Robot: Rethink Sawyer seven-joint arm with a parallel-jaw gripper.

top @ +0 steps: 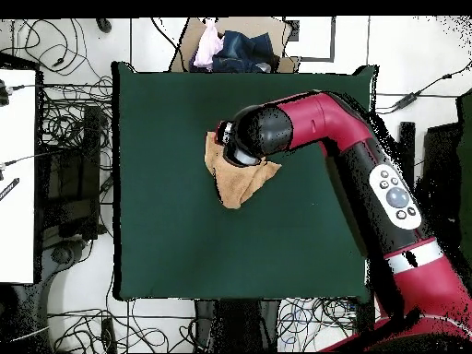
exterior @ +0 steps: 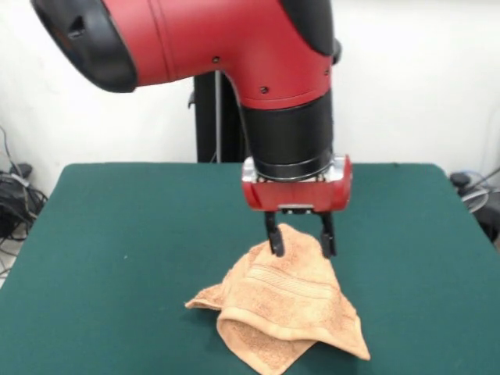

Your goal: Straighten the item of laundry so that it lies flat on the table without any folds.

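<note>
The orange-tan towel [exterior: 285,312] lies crumpled on the green table [exterior: 117,234], folded over itself, with a woven band stripe showing on top. My gripper [exterior: 301,246] hangs straight down over the towel's far raised part. Its two black fingers [exterior: 273,238] are open and stand on either side of that raised fold, well above the cloth. In the overhead view the towel [top: 235,184] lies near the middle of the table [top: 166,230], partly hidden under my arm's wrist [top: 253,134], which also hides the gripper.
A box with a pile of clothes [top: 230,46] stands beyond the table's far edge in the overhead view. Cables [top: 64,138] and a white desk [top: 17,166] lie along one side. The black pedestal [exterior: 209,117] stands behind the table.
</note>
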